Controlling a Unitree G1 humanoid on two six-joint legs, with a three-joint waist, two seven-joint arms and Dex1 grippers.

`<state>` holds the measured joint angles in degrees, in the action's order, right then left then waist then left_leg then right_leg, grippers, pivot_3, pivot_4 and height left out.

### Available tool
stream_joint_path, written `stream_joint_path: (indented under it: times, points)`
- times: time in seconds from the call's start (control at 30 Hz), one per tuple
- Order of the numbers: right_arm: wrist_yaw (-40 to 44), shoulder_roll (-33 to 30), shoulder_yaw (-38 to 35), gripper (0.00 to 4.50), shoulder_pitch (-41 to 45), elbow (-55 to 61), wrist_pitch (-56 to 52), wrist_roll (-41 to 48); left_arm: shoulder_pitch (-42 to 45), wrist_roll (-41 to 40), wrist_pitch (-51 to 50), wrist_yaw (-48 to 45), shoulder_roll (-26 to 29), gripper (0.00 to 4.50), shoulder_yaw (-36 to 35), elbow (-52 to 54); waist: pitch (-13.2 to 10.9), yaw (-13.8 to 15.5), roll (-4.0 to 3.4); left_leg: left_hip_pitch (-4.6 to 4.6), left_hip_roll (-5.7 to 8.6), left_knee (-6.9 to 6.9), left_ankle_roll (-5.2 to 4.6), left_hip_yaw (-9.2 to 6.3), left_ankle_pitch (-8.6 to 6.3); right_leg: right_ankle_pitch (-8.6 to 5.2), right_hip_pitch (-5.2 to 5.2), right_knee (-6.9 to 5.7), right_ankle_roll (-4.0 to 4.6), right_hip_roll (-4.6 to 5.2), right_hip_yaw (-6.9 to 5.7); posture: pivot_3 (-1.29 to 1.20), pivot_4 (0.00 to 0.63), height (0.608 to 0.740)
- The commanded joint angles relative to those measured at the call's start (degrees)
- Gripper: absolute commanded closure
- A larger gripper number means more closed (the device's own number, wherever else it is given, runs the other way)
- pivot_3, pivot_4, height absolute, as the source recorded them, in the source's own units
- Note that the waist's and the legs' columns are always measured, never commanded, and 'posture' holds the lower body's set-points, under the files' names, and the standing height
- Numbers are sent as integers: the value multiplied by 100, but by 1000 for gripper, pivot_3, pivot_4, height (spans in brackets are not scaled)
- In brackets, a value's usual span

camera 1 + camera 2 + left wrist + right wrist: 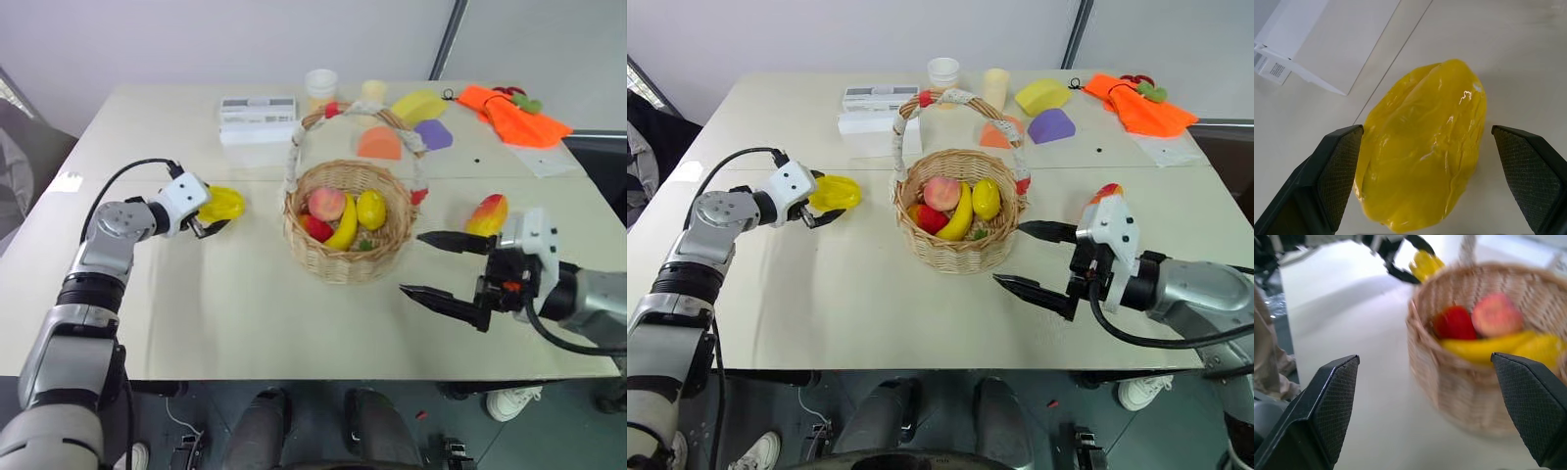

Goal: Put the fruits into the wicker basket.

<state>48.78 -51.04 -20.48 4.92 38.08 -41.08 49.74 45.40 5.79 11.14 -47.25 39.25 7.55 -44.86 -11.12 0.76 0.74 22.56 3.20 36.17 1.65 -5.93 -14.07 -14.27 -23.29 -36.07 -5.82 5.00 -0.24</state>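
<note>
A pale desk (245,323) carries a round woven wicker basket (345,257). 2 fruits are still outside it. The glossy ribbed yellow fruit (1422,147) lies between the left hand's (208,223) spread fingers. The smooth red-and-yellow mango (488,214) lies beside the right hand (439,266), fingers apart, empty.
</note>
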Motion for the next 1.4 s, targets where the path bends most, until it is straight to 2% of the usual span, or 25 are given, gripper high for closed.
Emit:
stream_joint_path:
  times: [0.03, 0.13, 0.2, 0.27, 0.47, 0.63, 0.7, 0.77, 0.83, 0.9, 0.97, 1.07, 1.2, 1.27, 1.4]
  points:
    - [-138, 7, 44, 16, 303, 196, 18, 266, 139, 84, 163, 18, -18, 0, -6, -169, 1, 1, 1, 0, 1, 0, 0, 0, 0, 1, 0, 0, -2, 1, 0, 0, 150, 740]
    - [-190, 56, 135, 0, 336, 176, 60, 240, 141, 32, 193, 5, -55, 829, -58, -210, 2, 2, 3, 0, 1, 0, 0, -1, 0, 2, 1, 0, -4, 1, 0, 0, 150, 740]
    - [-192, 79, 192, 0, 308, 162, 127, 168, 130, -6, 159, 11, -71, 1843, -99, -200, 2, 2, 3, 0, 3, 1, 0, -1, 0, 2, 1, -1, -5, 2, 0, 0, 150, 740]
    - [-184, 98, 222, 0, 275, 147, 196, 107, 106, -12, 116, 35, -65, 2418, -128, -165, 2, -3, 3, 0, 3, 3, 0, 0, 0, 3, 1, -2, -6, 2, 0, 0, 150, 740]
    - [-149, 122, 236, 0, 271, 128, 364, 50, -192, -337, -159, 76, 19, 2418, -511, 329, 2, -19, 3, -1, 2, 5, -1, 0, 0, 5, 1, -4, -8, 1, 0, 0, 150, 740]
    - [-227, 89, 35, 0, 365, 115, 380, 249, -853, -1408, -1112, -172, 177, 2418, -1405, 1692, 1, -50, 4, 0, -1, 2, -1, 0, 0, 5, -4, -5, -8, 1, 1, 0, 150, 740]
    - [-240, 62, -91, 0, 345, 67, 341, 334, -1293, -2262, -1897, -451, 270, 2418, -1864, 2891, 1, -58, 5, 1, -2, 2, -1, -2, 0, 5, -5, -6, -7, 2, 1, 0, 150, 740]
    - [-165, -5, -189, 0, 254, -45, 340, 276, -1693, -3453, -3153, -630, 437, 2418, -2250, 4419, -1, -55, 8, 3, -4, 2, 0, -2, 0, 5, -6, -5, -7, 3, 3, 0, 150, 740]
    - [-111, -22, -236, 0, 214, -188, 362, 233, -1932, -4253, -4077, -668, 617, 2418, -2320, 5599, -3, -30, 13, 8, -4, 4, 0, -6, 0, 5, -7, -2, -6, 10, 5, 0, 150, 740]
    - [-117, 57, -241, 0, 237, -402, 399, 224, -1832, -4659, -4653, -380, 502, 2418, -2030, 6314, -1, 15, 8, 7, 0, 9, 0, -10, 0, 4, 3, 1, -4, 12, 5, 0, 150, 740]
    - [-69, 104, -191, 0, 210, -598, 472, 113, -1586, -4732, -4969, -43, 234, 2418, -1606, 6736, 0, 54, 6, -2, 4, 12, 0, -9, 0, 0, 21, 5, 1, 12, 4, 0, 150, 740]
    - [-38, 182, -129, 0, 133, -756, 560, 1, -1039, -4418, -5250, 503, -459, 2418, -750, 6857, -2, 67, 9, -13, 5, 28, 0, -2, 0, -7, 38, 5, 16, 6, 3, 0, 150, 740]
    - [-117, 318, -162, 0, -9, -830, 691, -162, -499, -3495, -5014, 929, -1196, 2418, 258, 6272, -3, 12, 11, -10, 4, 35, 0, 2, 0, 2, 36, 2, -2, 0, 3, 0, 150, 740]
    - [-212, 391, -202, 0, -94, -818, 736, -237, -332, -3148, -4861, 1056, -1449, 2418, 508, 5904, -3, -19, 11, -11, 4, 33, -1, 3, 0, 2, 35, 2, -7, -1, 3, 0, 150, 740]
    - [-611, 599, -204, 0, -236, -940, 920, -648, -269, -3043, -4673, 904, -1749, 745, 562, 5630, -3, -41, 11, -10, -1, 12, -2, 15, 0, 3, 13, -5, -8, -4, 8, 0, 150, 740]
